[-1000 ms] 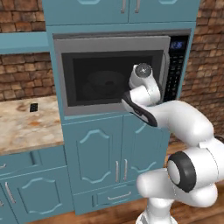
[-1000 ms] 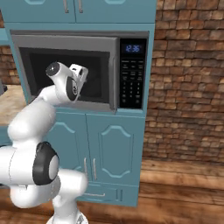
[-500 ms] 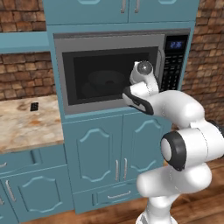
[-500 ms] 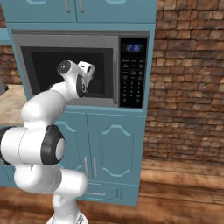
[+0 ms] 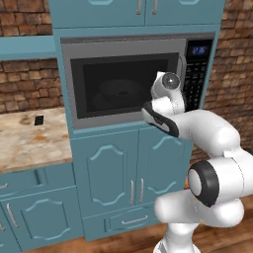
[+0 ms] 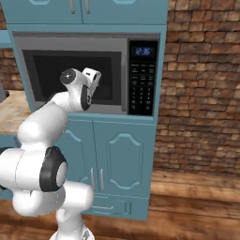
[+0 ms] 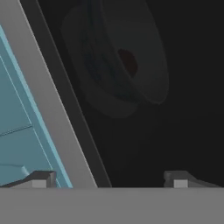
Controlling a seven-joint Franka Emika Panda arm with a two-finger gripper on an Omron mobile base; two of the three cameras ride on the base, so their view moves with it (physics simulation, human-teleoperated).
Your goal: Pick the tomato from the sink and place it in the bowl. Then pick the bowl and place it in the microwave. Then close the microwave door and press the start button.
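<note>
The microwave (image 5: 133, 44) sits in teal cabinetry with its door (image 5: 123, 86) flush and shut. Behind the dark glass the bowl (image 7: 116, 65) shows dimly, with the red tomato (image 7: 128, 61) inside it. The bowl (image 5: 121, 94) is also faint in the left base view. My gripper (image 7: 109, 181) is open with nothing between its fingers. It points at the glass close to the door's lower right part. The hand (image 6: 89, 79) hovers just left of the curved door handle (image 5: 183, 74) and the black control panel (image 6: 142, 79). The sink is out of view.
A marble counter (image 5: 29, 141) runs to the left of the microwave, with a small dark object (image 5: 38, 119) on it. Teal cabinet doors (image 5: 133, 168) stand below the microwave. A brick wall (image 6: 201, 84) fills the right side.
My hand has drifted a little to the right across the shut door, toward the handle. The door and bowl have not moved.
</note>
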